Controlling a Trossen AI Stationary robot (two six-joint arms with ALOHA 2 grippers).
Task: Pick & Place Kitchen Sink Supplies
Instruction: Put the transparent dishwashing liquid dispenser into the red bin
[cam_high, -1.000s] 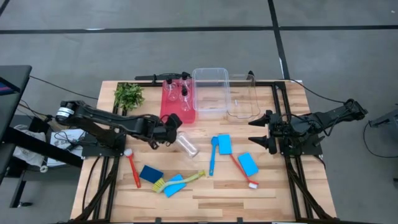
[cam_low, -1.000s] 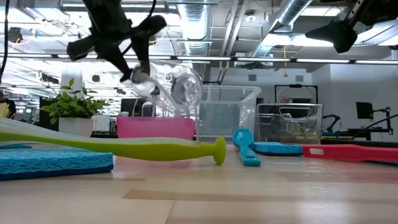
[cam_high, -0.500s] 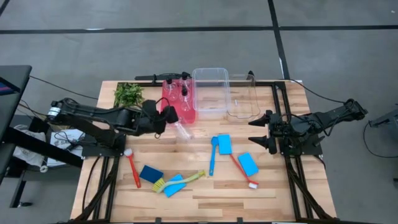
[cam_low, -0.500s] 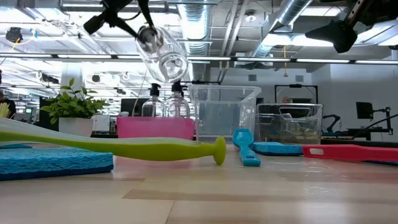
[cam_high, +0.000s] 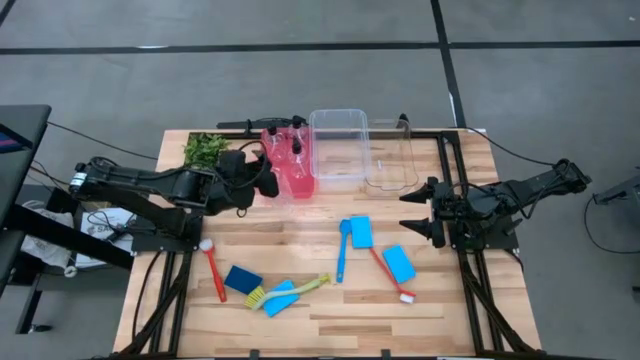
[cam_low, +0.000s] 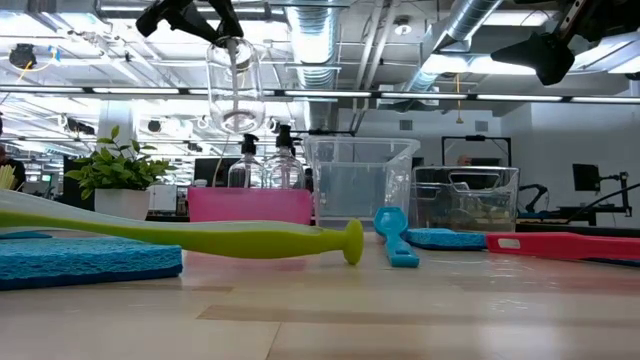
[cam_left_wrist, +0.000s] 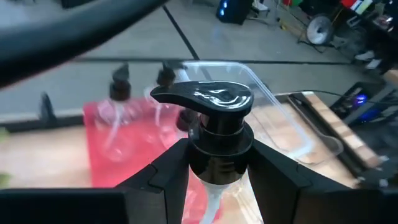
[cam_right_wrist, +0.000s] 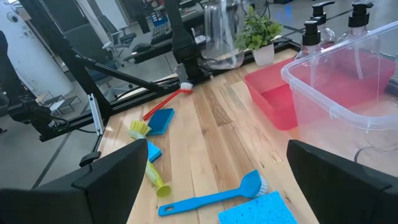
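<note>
The left arm reaches in from the table's left edge, stretched toward the red tray (cam_high: 287, 165); its left gripper (cam_left_wrist: 219, 165) has its jaws clamped on the black pump neck of a clear pump bottle (cam_low: 233, 88), which hangs upright in the air (base down, well clear of the table (cam_high: 330, 310)) just beside the tray's near-left corner; three more pump bottles (cam_low: 264, 165) stand inside that tray. The right arm waits at the table's right side, its right gripper (cam_high: 418, 212) raised and its jaws spread wide apart, holding nothing. On the table lie the blue sponges (cam_high: 398, 263), a blue brush (cam_high: 341, 250), a red brush (cam_high: 213, 268) and a yellow-green brush (cam_high: 290, 288); the clear bin (cam_high: 338, 148) sits just right of the tray.
</note>
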